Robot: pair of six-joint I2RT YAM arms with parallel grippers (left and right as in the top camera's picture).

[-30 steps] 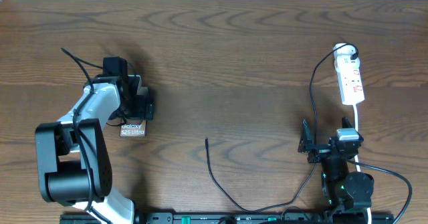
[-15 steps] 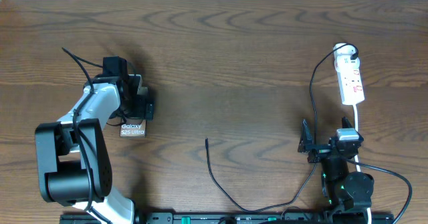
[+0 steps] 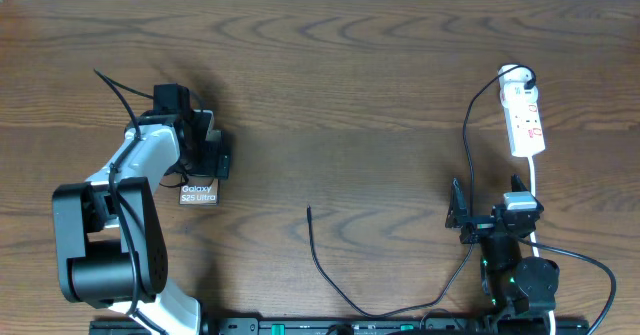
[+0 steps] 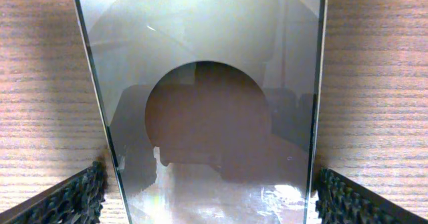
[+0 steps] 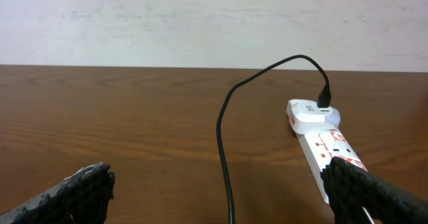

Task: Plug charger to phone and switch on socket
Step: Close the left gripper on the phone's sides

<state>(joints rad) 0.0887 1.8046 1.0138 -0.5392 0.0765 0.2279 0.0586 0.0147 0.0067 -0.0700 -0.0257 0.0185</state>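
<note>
The phone (image 3: pixel 198 192) lies flat at the left, its "Galaxy S25 Ultra" end showing below my left gripper (image 3: pixel 205 153). In the left wrist view the glossy phone (image 4: pixel 214 83) fills the space between the two fingers of my left gripper (image 4: pixel 211 197), with slim gaps at each edge. The gripper is open and straddles the phone. The charger cable (image 3: pixel 330 275) runs from the socket (image 3: pixel 525 120) down past the right arm, and its plug tip (image 3: pixel 309 211) lies loose mid-table. My right gripper (image 3: pixel 493 213) is open and empty, with the cable (image 5: pixel 224 137) and the socket (image 5: pixel 328 144) ahead of it (image 5: pixel 217 194).
The socket's white cord (image 3: pixel 535 190) runs down beside the right arm. A rounded white plug (image 5: pixel 309 112) sits in the socket's far end with the black cable rising from it. A pale wall (image 5: pixel 214 23) stands behind the table's far edge.
</note>
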